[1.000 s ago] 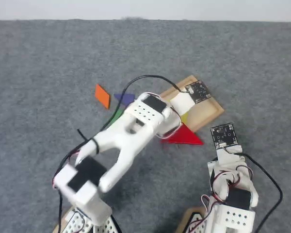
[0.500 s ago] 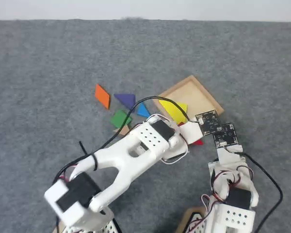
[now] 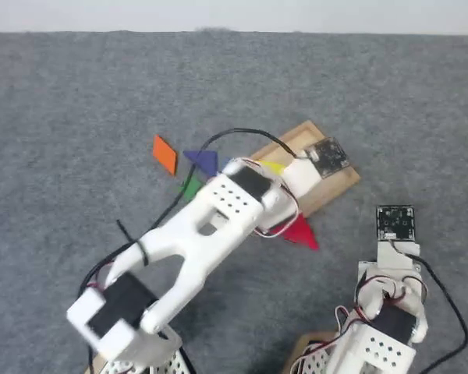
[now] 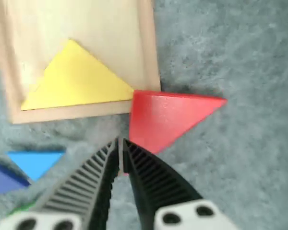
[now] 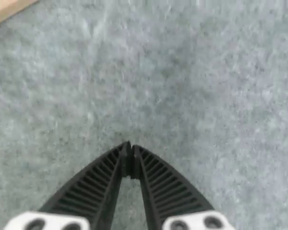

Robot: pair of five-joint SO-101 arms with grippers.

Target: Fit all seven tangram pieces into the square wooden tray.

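Observation:
The square wooden tray [image 3: 335, 181] lies at centre right, and my left arm [image 3: 218, 218] stretches over it. A yellow triangle [image 4: 77, 81] lies inside the tray [image 4: 146, 43]. A red triangle [image 4: 168, 117] lies over the tray's corner, resting on its rim. My left gripper [image 4: 120, 142] is shut, its tips at the red triangle's edge. A blue triangle [image 4: 36, 162] lies beside it. An orange piece [image 3: 164, 153], a purple triangle [image 3: 203, 160] and a green piece [image 3: 190, 185] lie left of the tray. My right gripper [image 5: 129, 146] is shut over bare carpet.
Grey carpet [image 3: 78, 93] covers the whole table. My right arm [image 3: 390, 312] stands at the near right, away from the tray and pieces. A wooden board [image 3: 306, 348] shows under that arm's base. A corner of the tray [image 5: 5, 9] edges the right wrist view.
The left arm swung off the tray toward the right arm, then back over the tray. The red triangle now lies slightly nearer. The right arm shifted to the right.

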